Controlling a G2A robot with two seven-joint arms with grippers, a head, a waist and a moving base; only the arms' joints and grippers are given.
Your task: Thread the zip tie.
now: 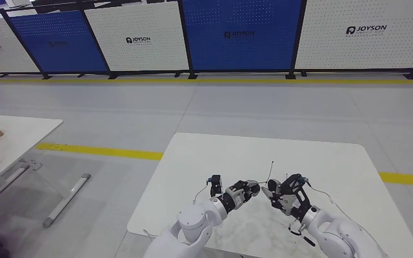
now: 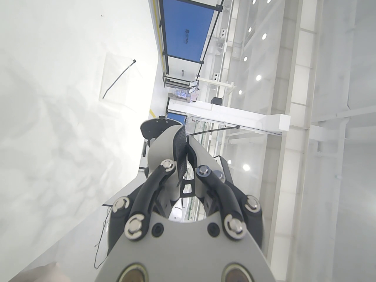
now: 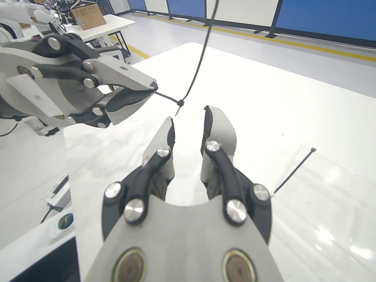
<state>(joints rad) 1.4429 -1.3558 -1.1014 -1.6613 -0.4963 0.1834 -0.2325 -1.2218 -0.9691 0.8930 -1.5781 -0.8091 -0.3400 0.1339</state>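
The left tool (image 3: 152, 89) is clenched on the zip tie (image 3: 200, 60) just beside its small square head, holding it above the white surface (image 3: 264, 104). The right tool (image 3: 191, 120) sits released, close under that head. The black strap is thin, ribbed plastic arcing upward. It likely handles as light, springy and slick, so a pinch near its free end should steer it best.
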